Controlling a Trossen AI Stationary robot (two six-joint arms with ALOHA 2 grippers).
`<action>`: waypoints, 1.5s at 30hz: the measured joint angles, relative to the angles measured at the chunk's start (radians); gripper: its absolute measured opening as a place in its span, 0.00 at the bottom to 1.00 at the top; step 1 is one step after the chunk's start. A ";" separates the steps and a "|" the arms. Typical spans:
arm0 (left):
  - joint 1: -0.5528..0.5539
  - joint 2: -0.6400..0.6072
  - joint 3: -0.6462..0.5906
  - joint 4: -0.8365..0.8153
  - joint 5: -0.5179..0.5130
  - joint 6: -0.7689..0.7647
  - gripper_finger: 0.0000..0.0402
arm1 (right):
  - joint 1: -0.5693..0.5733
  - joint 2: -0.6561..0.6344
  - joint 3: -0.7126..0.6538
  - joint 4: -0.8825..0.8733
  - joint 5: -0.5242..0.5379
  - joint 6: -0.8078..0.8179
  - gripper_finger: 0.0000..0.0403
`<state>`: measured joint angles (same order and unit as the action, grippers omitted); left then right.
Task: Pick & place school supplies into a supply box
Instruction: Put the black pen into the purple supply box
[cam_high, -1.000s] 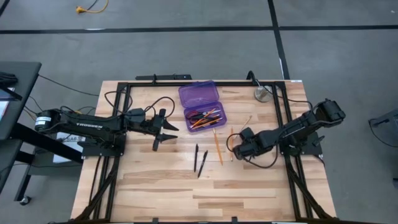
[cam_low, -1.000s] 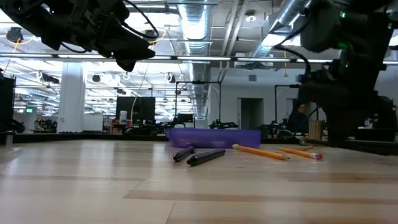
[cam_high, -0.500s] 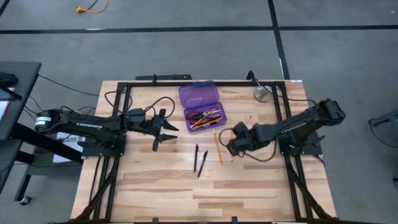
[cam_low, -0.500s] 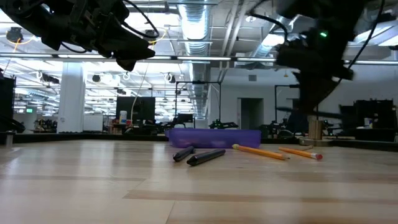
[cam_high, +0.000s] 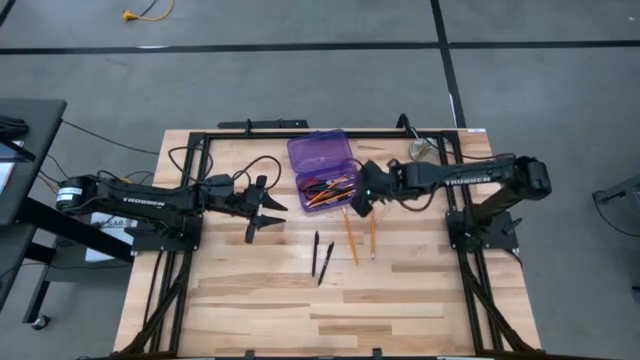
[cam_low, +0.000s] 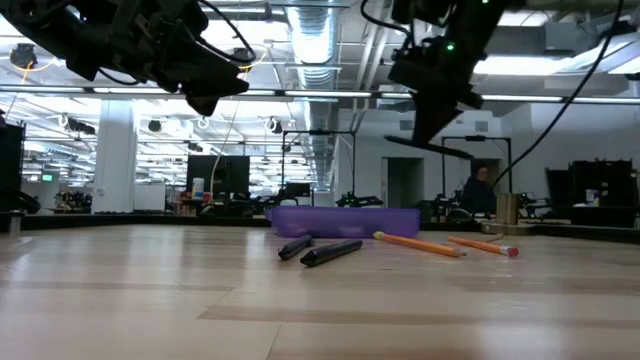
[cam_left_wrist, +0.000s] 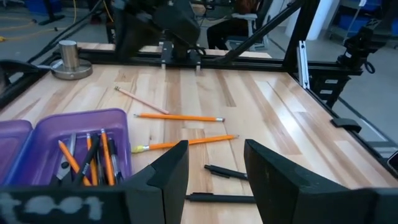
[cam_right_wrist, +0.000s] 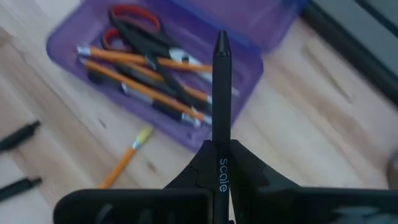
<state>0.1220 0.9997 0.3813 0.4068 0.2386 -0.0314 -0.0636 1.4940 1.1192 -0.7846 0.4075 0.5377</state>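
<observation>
The purple supply box (cam_high: 327, 185) lies open near the table's far edge, its lid (cam_high: 318, 150) folded back. It holds orange pencils, black pens and red-handled scissors (cam_right_wrist: 127, 18). Two orange pencils (cam_high: 351, 235) and two black pens (cam_high: 320, 258) lie on the table nearer to me. My right gripper (cam_high: 358, 200) hovers at the box's right side, shut on a black pen (cam_right_wrist: 221, 93). My left gripper (cam_high: 265, 210) hangs open in the air, left of the box. My right gripper pinches the black pen between its two fingers (cam_right_wrist: 242, 163), at the printed stretch of its barrel (cam_right_wrist: 222, 163). The fingers lie across the pen, whose pointed tip (cam_right_wrist: 221, 42) sticks out to one side. The pen is lifted clear above the open box.
A round grey metal disc (cam_high: 421, 151) sits at the far right corner. A black frame (cam_high: 300, 135) runs around the work area. A thin stick (cam_left_wrist: 140, 99) lies right of the box. Bare wood spreads over the near half of the table (cam_high: 320, 310).
My right gripper has risen and swung from beside the loose pencils toward the table's far edge and left. It has carried the black pen over to the box's right side. The left arm and everything on the table have stayed put.
</observation>
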 joint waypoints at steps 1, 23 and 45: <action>-0.003 0.000 0.000 -0.002 0.001 -0.009 0.36 | -0.016 0.000 0.001 0.022 -0.008 -0.031 0.01; -0.033 0.000 0.001 -0.009 -0.004 -0.183 0.36 | -0.183 0.360 0.231 0.252 -0.187 -0.542 0.02; -0.122 0.000 0.001 -0.098 -0.046 -0.160 0.36 | -0.191 0.492 0.301 0.208 -0.261 -0.590 0.15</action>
<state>0.0004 0.9993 0.3820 0.3092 0.1925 -0.1912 -0.2542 1.9858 1.4200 -0.5762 0.1462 -0.0524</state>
